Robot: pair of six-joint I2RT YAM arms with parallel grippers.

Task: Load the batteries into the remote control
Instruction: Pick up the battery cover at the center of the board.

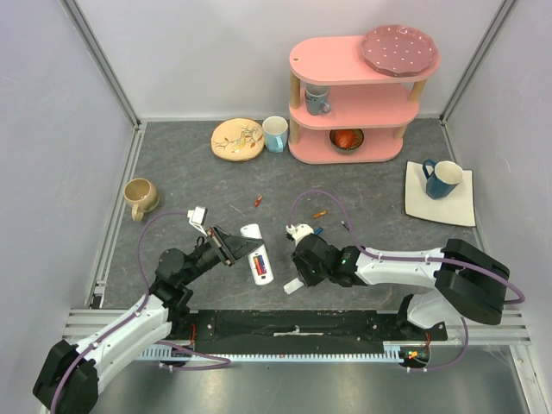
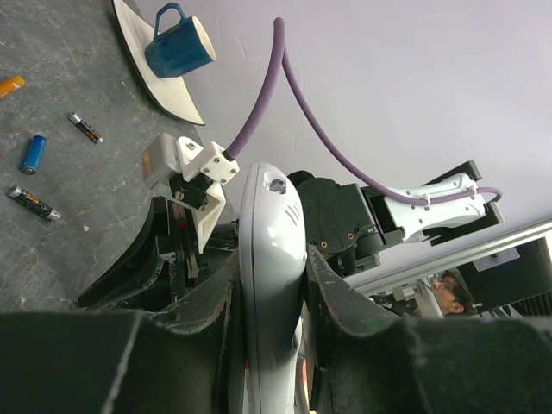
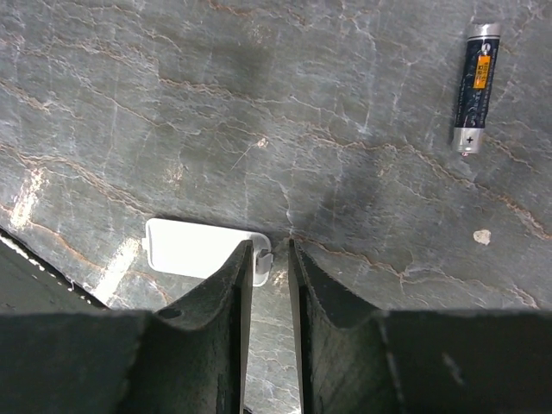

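Progress, judged from layout: roughly midway. Seeing red and blue inside the open bay of the remote control (image 1: 258, 259), so taking that as cells seated; cannot confirm full seating from overhead. Left to do, probably: refit the back cover (image 3: 185, 248), lying flat on the mat (image 3: 362, 172) just right of the remote. Counting several spare batteries (image 2: 33, 153) scattered farther out, well apart. Clamping the remote firmly through its thickness with left gripper (image 2: 272, 263), in front of the arm bases, left of centre. Reading right gripper (image 3: 270, 250) as narrowed to a thin slit, tips at the cover's small clip tab; cannot tell whether pinching it. Materials: glossy moulded white plastic with rounded nose for the remote; thin matte white plastic, rounded corners, for the cover; smooth metal-capped cylinders for the cells, likely to roll; grey veined slate-look mat, slightly rough.
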